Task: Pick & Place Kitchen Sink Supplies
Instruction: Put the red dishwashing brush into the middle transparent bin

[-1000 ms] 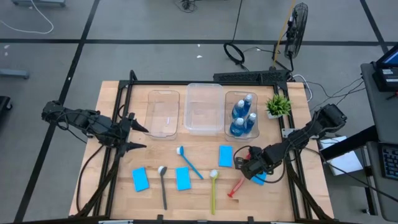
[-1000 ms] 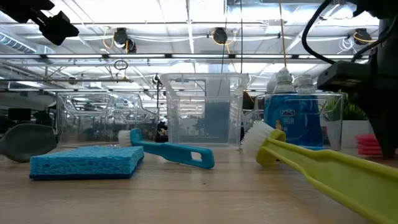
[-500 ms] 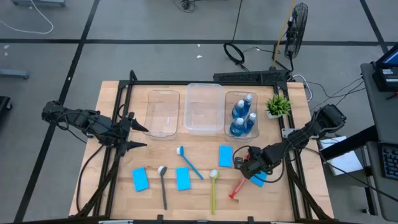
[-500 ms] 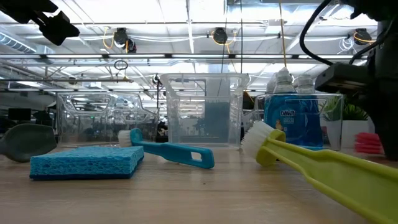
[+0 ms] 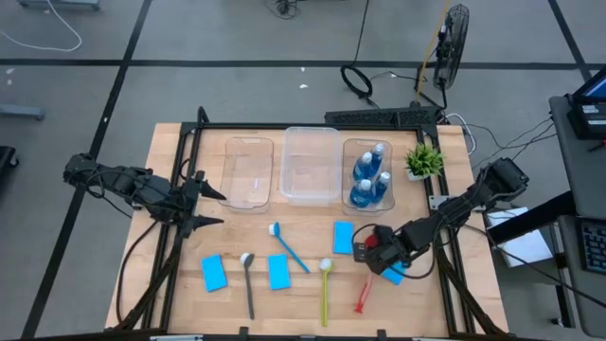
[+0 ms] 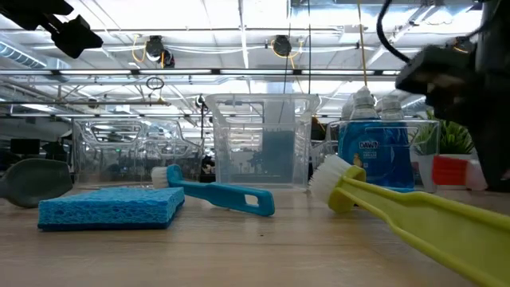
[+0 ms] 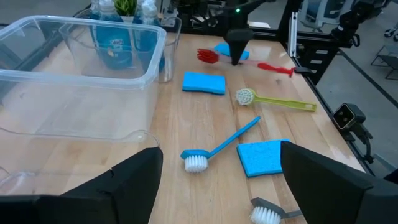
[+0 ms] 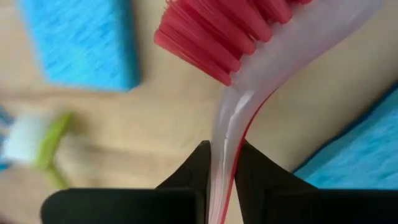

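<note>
My right gripper (image 5: 372, 250) is at the table's right, shut on a red dish brush (image 5: 363, 296) with red bristles (image 8: 208, 40). A blue sponge (image 5: 395, 274) lies partly under that arm. More blue sponges (image 5: 214, 272) (image 5: 278, 272) (image 5: 343, 237) lie flat on the wood, among a blue brush (image 5: 287, 246), a dark brush (image 5: 248, 284) and a yellow-green brush (image 5: 325, 289). Blue bottles (image 5: 369, 175) stand in the right clear tub. My left gripper (image 5: 221, 209) hovers open at the table's left, touching nothing. My right gripper pinches the red brush's pale neck (image 8: 225, 155), just behind the bristle head, between its two fingers (image 8: 200, 163). The fingers come steeply from above and lie across the neck. The head end (image 6: 453, 170) is lifted off the table; the handle (image 7: 277, 68) slants down toward the wood.
Two more clear tubs (image 5: 249, 172) (image 5: 311, 164) stand along the far side beside the bottle tub (image 5: 352, 201). A small green plant (image 5: 423, 159) stands at the far right. Bare wood (image 5: 237, 232) lies between the tubs and the scattered brushes.
My right gripper has risen slightly with the red brush. The brush's head end has come up off the table, and its handle has swung round to point more toward the near edge. My left arm has kept still.
</note>
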